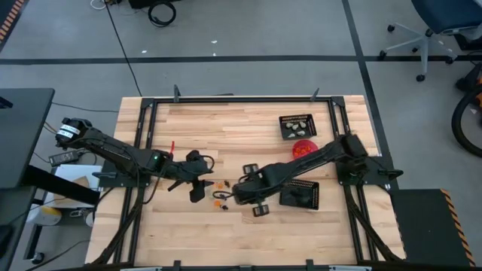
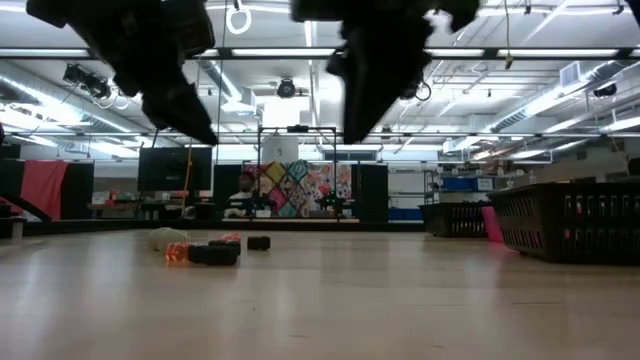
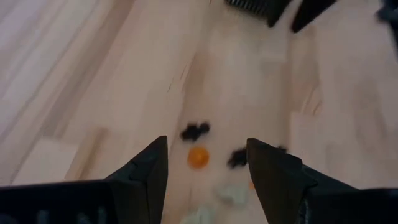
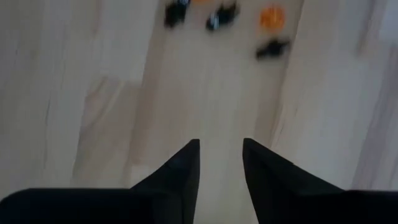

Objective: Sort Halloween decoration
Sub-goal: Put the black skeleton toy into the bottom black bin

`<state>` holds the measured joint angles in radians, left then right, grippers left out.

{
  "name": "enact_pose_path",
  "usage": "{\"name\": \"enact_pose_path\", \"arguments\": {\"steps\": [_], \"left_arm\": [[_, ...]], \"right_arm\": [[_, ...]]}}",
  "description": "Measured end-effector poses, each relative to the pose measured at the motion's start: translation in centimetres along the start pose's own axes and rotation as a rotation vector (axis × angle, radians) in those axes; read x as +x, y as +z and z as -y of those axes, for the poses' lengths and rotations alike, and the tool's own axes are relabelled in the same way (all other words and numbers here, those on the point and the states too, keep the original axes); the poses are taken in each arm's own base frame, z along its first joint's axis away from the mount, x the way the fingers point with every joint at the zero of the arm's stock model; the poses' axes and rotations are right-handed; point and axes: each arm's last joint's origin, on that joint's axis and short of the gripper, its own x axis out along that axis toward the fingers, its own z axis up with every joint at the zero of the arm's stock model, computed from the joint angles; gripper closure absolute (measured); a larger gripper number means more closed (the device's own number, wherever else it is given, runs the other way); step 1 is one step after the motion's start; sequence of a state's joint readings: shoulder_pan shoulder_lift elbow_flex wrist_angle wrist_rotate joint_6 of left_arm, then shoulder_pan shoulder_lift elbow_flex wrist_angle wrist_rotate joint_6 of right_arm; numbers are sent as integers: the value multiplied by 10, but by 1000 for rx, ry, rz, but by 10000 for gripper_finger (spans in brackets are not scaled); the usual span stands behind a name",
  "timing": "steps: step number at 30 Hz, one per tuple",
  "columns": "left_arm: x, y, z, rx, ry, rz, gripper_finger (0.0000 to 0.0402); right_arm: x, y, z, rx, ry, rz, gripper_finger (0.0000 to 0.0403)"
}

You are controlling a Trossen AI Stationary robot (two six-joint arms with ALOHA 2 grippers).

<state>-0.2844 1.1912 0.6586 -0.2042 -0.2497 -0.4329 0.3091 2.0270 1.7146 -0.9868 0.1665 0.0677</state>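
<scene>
The left gripper had its fingers open and empty above the Halloween decoration, loose near the table's middle. The right gripper, fingers partly open, held nothing. Some pieces already lay in the mesh tray and red bowl toward the far right corner; sorting seemed unfinished.

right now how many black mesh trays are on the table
2: one tray at the far right beside the pink-red bowl, the other tray nearer, under the right arm. None seems hidden.
</scene>
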Motion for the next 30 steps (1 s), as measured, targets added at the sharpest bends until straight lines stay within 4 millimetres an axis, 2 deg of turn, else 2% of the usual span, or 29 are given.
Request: {"name": "enact_pose_path", "arguments": {"steps": [7,12,18,23,30], "left_arm": [[-1,-12,-6,-42,63,-122,209],[-2,-19,-10,-66,103,-191,209],[-3,-21,-11,-68,135,-205,209],[-3,-21,-12,-68,138,-203,209],[-3,-21,-11,-68,138,-203,209]], "right_arm": [[32,29,13,-29,-31,141,264],[57,42,27,7,-102,228,256],[83,44,48,81,-129,224,252],[108,38,57,129,-99,171,252],[117,35,57,178,-88,150,251]]}}
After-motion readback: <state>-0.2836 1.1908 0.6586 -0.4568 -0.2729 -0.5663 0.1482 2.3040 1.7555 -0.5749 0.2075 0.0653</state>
